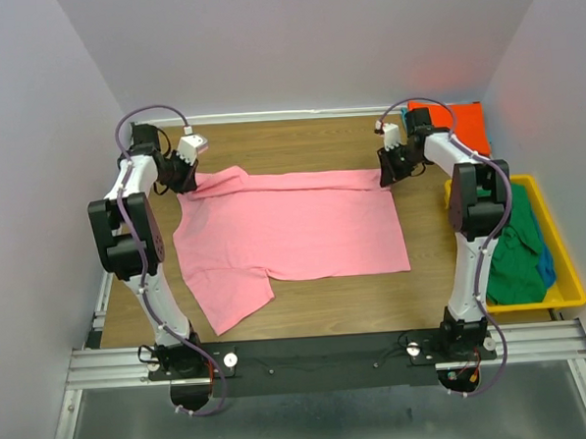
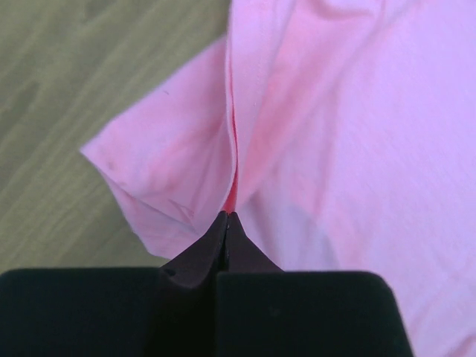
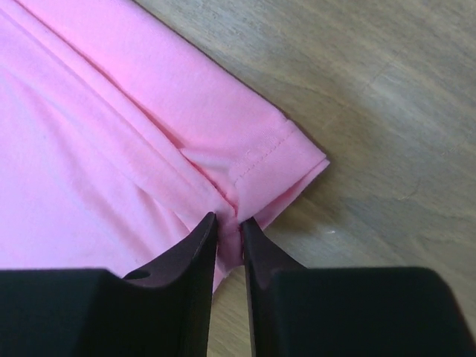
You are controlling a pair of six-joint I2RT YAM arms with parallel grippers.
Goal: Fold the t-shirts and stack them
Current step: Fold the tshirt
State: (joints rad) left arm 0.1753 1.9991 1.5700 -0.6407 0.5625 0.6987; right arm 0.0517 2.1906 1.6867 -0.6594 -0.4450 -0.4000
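A pink t-shirt [image 1: 294, 229] lies spread on the wooden table, its far edge folded over into a ridge. My left gripper [image 1: 187, 182] is at the shirt's far left sleeve. In the left wrist view the gripper [image 2: 227, 216] is shut, pinching a fold of the pink cloth [image 2: 335, 111]. My right gripper [image 1: 384, 175] is at the far right hem corner. In the right wrist view the gripper [image 3: 229, 222] has narrow jaws with a bunched fold of the hem [image 3: 260, 160] squeezed between them. An orange t-shirt [image 1: 462, 122] lies at the back right.
A yellow bin [image 1: 534, 307] stands at the right edge, holding a green t-shirt [image 1: 516, 257] and a blue one [image 1: 547, 265]. Grey walls close in the table on three sides. Bare wood shows in front of and behind the pink shirt.
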